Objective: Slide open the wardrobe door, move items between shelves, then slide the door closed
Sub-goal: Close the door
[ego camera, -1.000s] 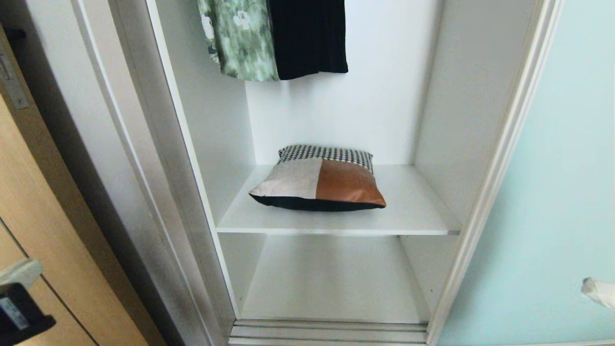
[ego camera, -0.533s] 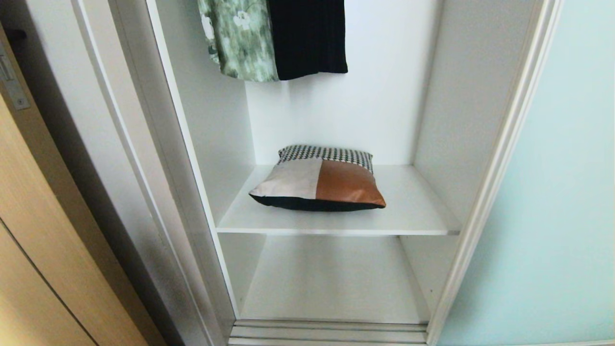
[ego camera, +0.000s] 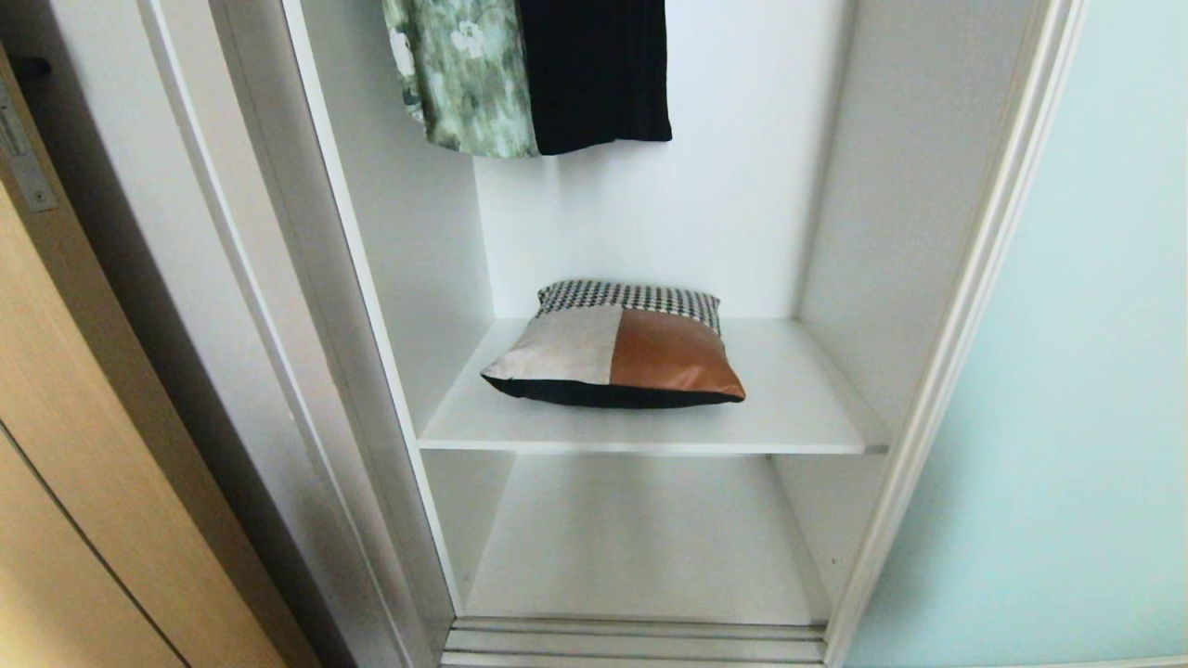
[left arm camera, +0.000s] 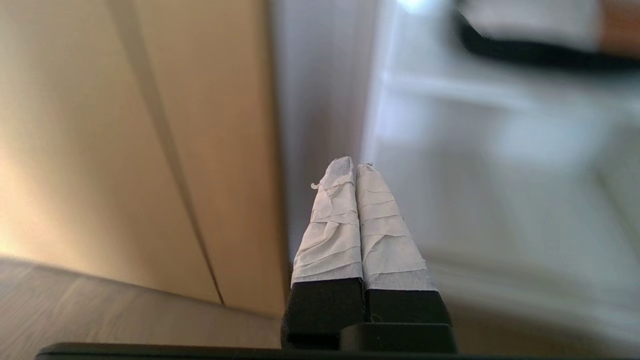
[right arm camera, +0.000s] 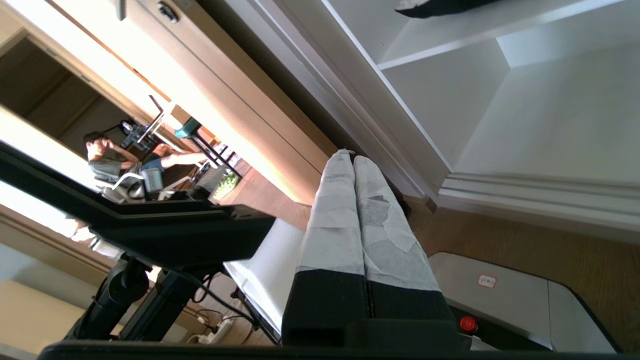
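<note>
The left end effector [left arm camera: 356, 167] is sitting fully closed and empty, its 2 taped fingers [left arm camera: 334, 220] pressing together low by the tan wooden door [left arm camera: 125, 125], outside the head view. The right end effector [right arm camera: 353, 159] is likewise closed on nothing, hanging low above the brown floor [right arm camera: 540, 250] before the wardrobe's bottom track. The sliding wardrobe door [ego camera: 1077, 371] is standing slid aside at right, exposing the shelves. 1 patchwork cushion [ego camera: 617, 348] is lying flat on the upper shelf [ego camera: 807, 408]; the lower shelf [ego camera: 640, 547] is sitting beneath it. Judgement: both arms are tucked clear, so door closing likely comes next
</note>
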